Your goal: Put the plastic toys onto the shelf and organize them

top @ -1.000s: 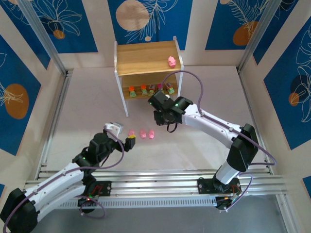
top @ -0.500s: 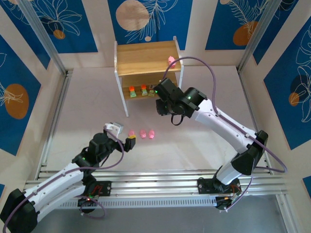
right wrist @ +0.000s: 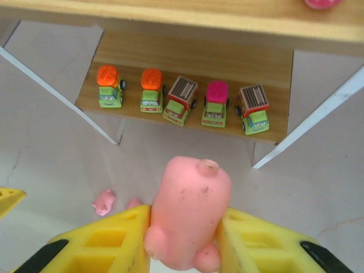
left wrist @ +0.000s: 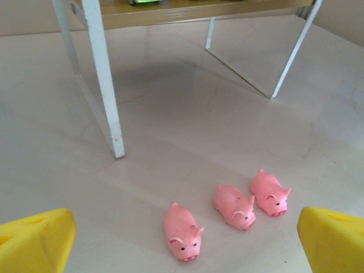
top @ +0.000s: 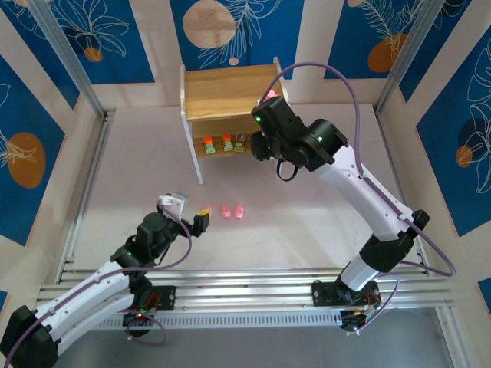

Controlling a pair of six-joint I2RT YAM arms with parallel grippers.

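1. Top view: the right gripper (top: 262,147) is arriving at the right end of the shelf (top: 222,90). A second ago it was hanging lower, just in front of the shelf. I judge it is bringing the next of the plastic toys up to the upper board, where the shelved pig (top: 270,93) is already standing near the right edge. The left gripper (top: 190,213) is drawing back a little from the three pigs (top: 226,211) on the table, with its jaws spread wide and gripping nothing. Three of the trucks (top: 227,142) are showing on the lower board, and the right arm is covering the rest of that row.

2. Left wrist view: the yellow fingers (left wrist: 34,242) are sitting far apart at the bottom corners. The three pigs are lying on the bare table between them in a slanting row, each separate, and a white shelf leg (left wrist: 105,85) is standing beyond them. None of the three is being touched.

3. Right wrist view: the yellow pads (right wrist: 108,244) are clamping the held pig (right wrist: 190,210) from both sides, tail end up.
   - The lower board is carrying all five trucks side by side: two orange-topped, one grey, one magenta, one grey.
   - The upper board is showing a sliver of pink at its far right.
   - So the truck row is looking finished, and four pigs are still waiting to go up, counting the one in the grip.
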